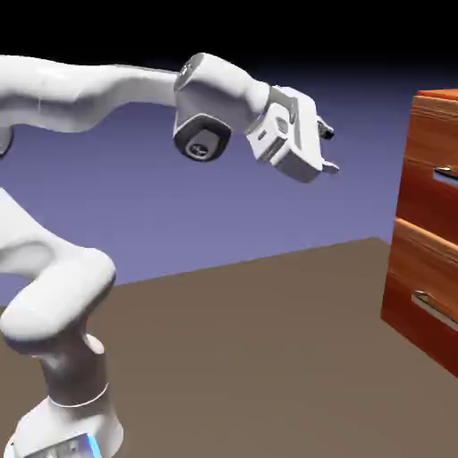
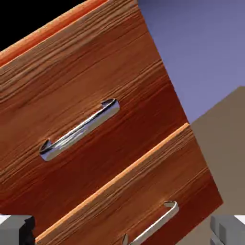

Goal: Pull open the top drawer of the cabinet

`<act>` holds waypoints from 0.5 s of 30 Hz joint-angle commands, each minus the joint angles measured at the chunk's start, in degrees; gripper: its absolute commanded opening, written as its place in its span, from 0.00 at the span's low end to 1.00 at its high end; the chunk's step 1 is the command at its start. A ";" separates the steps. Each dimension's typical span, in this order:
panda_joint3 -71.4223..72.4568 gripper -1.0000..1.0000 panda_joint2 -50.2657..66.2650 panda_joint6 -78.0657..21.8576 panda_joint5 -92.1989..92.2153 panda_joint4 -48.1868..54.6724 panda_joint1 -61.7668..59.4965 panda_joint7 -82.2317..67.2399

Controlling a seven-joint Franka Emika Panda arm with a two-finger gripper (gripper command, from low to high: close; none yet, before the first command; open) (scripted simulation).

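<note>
Top drawer (image 2: 91,91): wide glossy reddish-brown wood front, at 3 o'clock in the exterior view and tilted across the hand view; sits flush in its frame.
Horizontal silver bar handle (image 2: 79,130): on that front, near the hand view's centre, untouched.
Cabinet (image 1: 428,228): glossy reddish-brown wooden chest with lighter edges, standing on the brown surface (image 1: 259,358) at the exterior view's right edge.
Lower drawer (image 2: 143,201): like front directly beneath, own silver handle toward 6 o'clock in the hand view.
Gripper (image 1: 326,150): white, two-fingered, on the white arm, at 12 to 1 o'clock in the exterior view, aimed at the cabinet, well apart from it; jaws spread wide, holding nothing.
</note>
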 commanded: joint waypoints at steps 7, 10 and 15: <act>9.41 0.50 -3.86 -4.24 17.45 6.21 -13.20 0.02; 13.44 0.50 -5.51 -6.05 24.92 8.86 -18.85 0.03; 20.16 0.50 -8.26 -9.08 37.38 13.30 -28.28 0.05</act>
